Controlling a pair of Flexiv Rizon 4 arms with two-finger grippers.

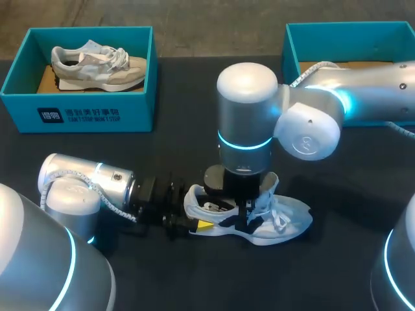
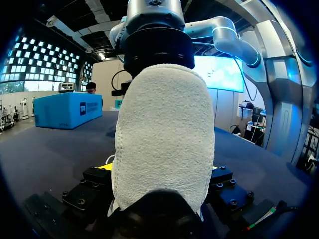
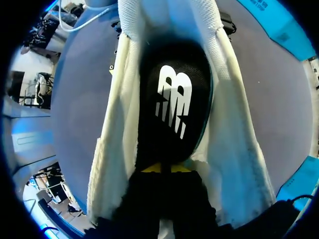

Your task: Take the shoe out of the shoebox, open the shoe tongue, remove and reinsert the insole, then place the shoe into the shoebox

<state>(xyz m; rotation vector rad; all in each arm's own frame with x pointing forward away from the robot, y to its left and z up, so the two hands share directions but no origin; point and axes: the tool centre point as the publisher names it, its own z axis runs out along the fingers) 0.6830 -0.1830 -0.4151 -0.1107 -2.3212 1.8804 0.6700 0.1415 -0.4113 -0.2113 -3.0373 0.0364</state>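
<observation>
White shoe (image 1: pixel 292 217) lies on the table (image 1: pixel 194 129). My left gripper (image 2: pixel 160 169) clamps its soft heel. My right gripper (image 3: pixel 162 168) pinches the insole (image 3: pixel 172 109), likely thin and floppy, at 1 end.

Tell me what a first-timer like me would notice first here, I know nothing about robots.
Dead centre on the black table lies a white shoe, with the left end effector holding its heel and the right end effector reaching straight down into its opening, over the black insole. At the table's back left, a teal shoebox holds a second, beige shoe.
</observation>
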